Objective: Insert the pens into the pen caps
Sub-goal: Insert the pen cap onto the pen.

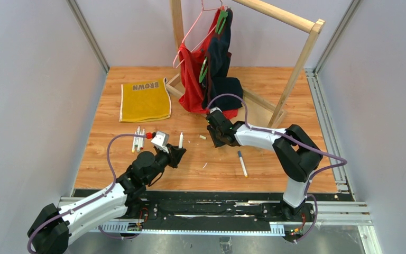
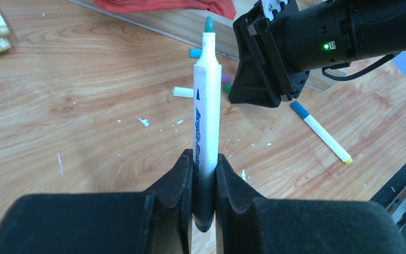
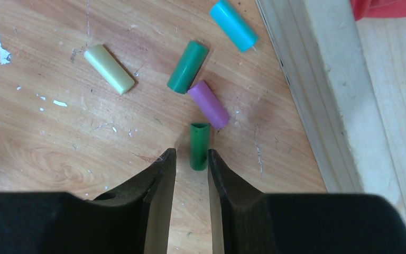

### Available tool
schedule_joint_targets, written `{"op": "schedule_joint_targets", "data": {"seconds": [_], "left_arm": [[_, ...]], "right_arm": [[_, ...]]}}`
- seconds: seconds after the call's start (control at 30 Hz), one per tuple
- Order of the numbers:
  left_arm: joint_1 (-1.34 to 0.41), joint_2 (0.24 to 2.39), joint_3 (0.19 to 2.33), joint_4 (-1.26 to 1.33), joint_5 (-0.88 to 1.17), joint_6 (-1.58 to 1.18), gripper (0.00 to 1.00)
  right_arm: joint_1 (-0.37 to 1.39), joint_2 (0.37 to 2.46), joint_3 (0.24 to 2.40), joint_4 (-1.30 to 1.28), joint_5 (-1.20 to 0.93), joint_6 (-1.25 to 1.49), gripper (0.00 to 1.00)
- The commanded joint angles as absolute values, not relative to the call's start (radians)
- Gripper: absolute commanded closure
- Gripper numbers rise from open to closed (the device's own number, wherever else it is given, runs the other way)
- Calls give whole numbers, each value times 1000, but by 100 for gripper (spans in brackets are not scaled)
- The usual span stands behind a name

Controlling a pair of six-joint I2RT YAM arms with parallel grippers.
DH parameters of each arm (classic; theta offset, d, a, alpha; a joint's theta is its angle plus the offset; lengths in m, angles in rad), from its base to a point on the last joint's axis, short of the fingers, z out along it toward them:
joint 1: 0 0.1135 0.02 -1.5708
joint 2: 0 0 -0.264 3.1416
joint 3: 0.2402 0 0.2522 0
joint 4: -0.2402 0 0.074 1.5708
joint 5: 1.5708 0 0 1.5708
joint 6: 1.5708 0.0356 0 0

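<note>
The left end effector is clamped on a white pen. The pen stands upright out of the jaws with its green tip uppermost, well out from the wooden rack toward the bench's near side. Only the left wrist view shows the grip itself, both pads pressed on the lower barrel.

The right end effector sits just beside the rack's base rail, its jaws narrow. The right wrist view alone shows why: the near end of a dark green cap lies between the fingertips, with a sliver of bench visible between it and one finger, so it is not yet pinched. Beyond it, along the rail, lie a purple cap, touching or nearly touching the dark green one, a sea-green cap and a cyan cap. A pale yellow cap lies farther from the rail.

From overhead all the caps but the pale yellow one are hidden under that arm. That view does show a blue-ended pen lying nearer than the rack, and a few more pens far to the rack's left.
</note>
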State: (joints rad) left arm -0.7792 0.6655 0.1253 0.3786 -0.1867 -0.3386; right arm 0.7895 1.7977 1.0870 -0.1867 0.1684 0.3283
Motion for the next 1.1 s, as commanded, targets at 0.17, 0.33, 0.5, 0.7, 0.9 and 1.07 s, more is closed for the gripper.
{"op": "schedule_joint_targets", "data": {"seconds": [0.17,0.33,0.5,0.7,0.9,1.07], "left_arm": [[-775,663,135,397,-196,-340,100],[-775,655,133,396,-196,-336,100],[-775,653,132,397,-188,-326,100],[-775,707,142,420,-156,-272,100],[-777,752,155,472,38,-221,100],[-868,797,160,493,106,-168,100]], "right_arm": [[767,1827,1105,-186,179,346,77],[767,1808,1083,-191,150,357,92],[766,1729,1046,-196,59,315,99],[741,1609,1023,-295,-148,203,100],[678,1551,1033,-463,-435,107,99],[676,1474,1057,-633,-590,66,99]]}}
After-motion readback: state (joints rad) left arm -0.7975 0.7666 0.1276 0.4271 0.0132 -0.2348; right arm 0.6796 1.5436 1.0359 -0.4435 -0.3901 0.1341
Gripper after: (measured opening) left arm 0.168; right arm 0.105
